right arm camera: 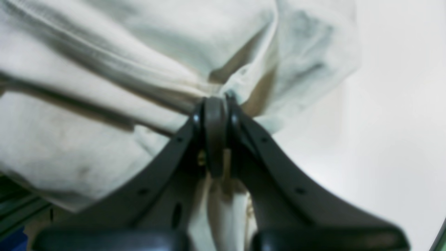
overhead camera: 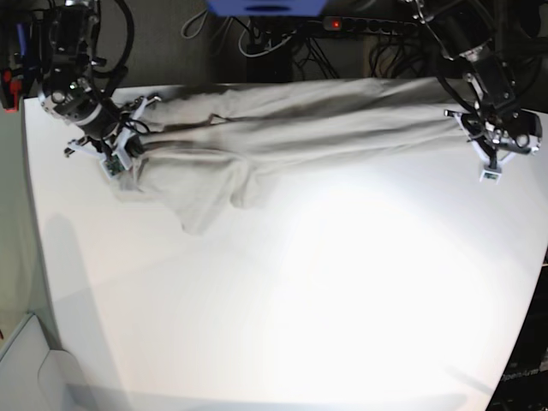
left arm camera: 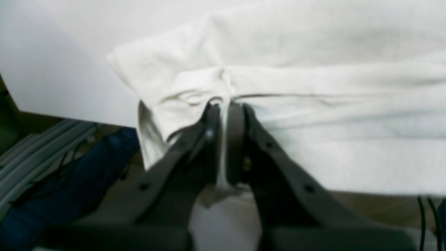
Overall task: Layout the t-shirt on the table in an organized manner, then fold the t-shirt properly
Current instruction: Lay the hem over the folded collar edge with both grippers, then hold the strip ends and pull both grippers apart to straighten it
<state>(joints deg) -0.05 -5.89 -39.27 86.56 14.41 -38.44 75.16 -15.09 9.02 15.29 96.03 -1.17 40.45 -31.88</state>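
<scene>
The light grey-beige t-shirt (overhead camera: 300, 128) lies stretched in a long wrinkled band across the far part of the white table (overhead camera: 300, 300). On the base view's right, my left gripper (overhead camera: 473, 128) is shut on one end of the shirt. The left wrist view shows its jaws (left arm camera: 224, 104) pinching a fold of the t-shirt (left arm camera: 313, 104) near the table edge. My right gripper (overhead camera: 139, 141) is shut on the other end, at the base view's left. In the right wrist view its jaws (right arm camera: 216, 99) clamp bunched cloth of the t-shirt (right arm camera: 104, 52), and a loose part droops toward the table's middle.
Behind the table's far edge run a power strip (overhead camera: 342, 24) with a red light and tangled cables. A blue object (left arm camera: 87, 167) and grey rails (left arm camera: 35, 146) lie below the table edge by my left gripper. Bare table (right arm camera: 400, 104) shows beside my right gripper.
</scene>
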